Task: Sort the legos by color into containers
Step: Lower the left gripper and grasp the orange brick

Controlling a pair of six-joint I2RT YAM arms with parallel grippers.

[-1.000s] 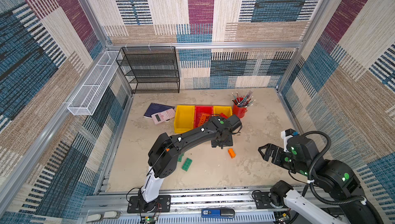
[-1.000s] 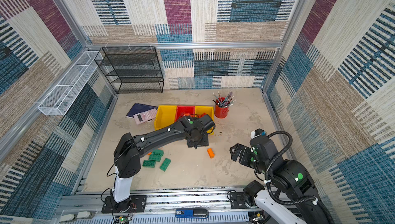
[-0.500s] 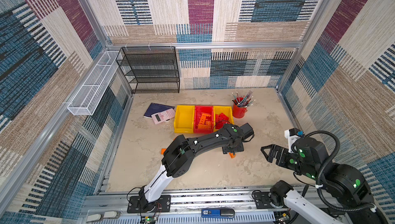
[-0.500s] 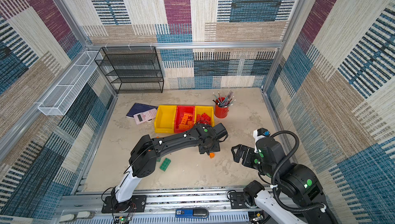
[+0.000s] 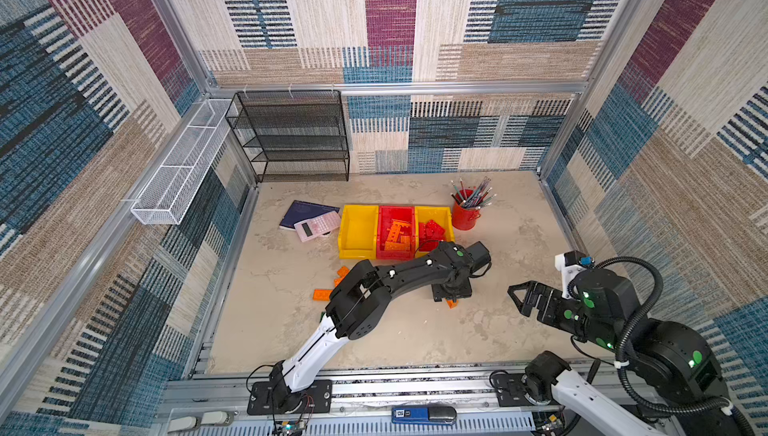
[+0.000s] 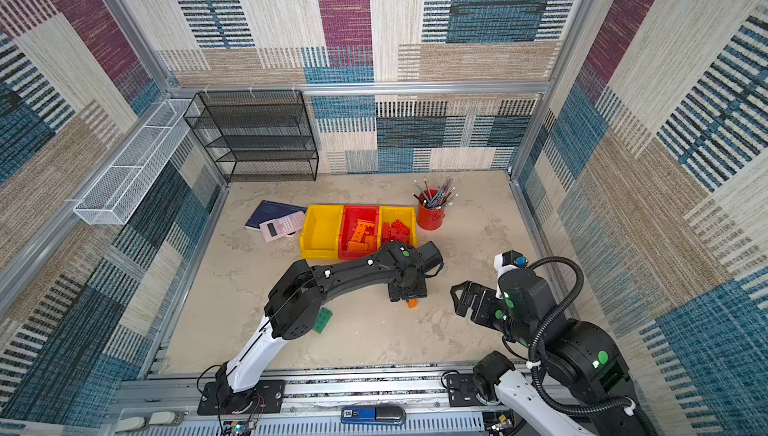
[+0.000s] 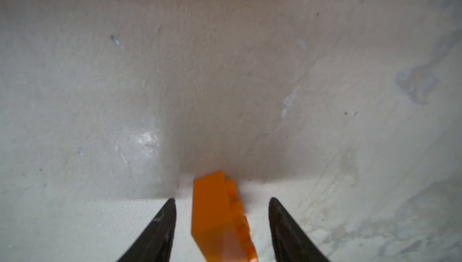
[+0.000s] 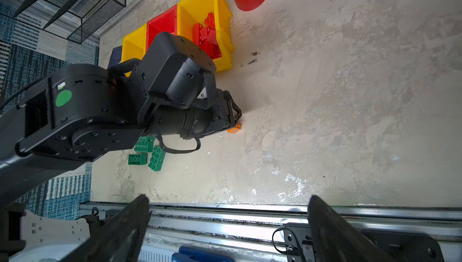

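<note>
Near the middle of the desk, in front of the three bins, the left tool points down over a small orange brick. In the left wrist view its two black fingers stand on either side of the brick with bare desk showing on both sides, so the jaws are partly apart and grip nothing. The brick's near end is cut off by the frame edge. In both top views the tool's body covers most of that brick, and only an orange corner shows.

The red bin holds orange bricks. The cup-side yellow bin holds red bricks, and its near end is hidden behind the left arm's wrist. Green bricks lie on the desk under that arm; in a top view only one shows past the elbow. Loose orange bricks lie beside the arm, partly covered by it.

The right tool hovers well apart, near the desk's front edge, with its jaws wide and holding nothing.
</note>
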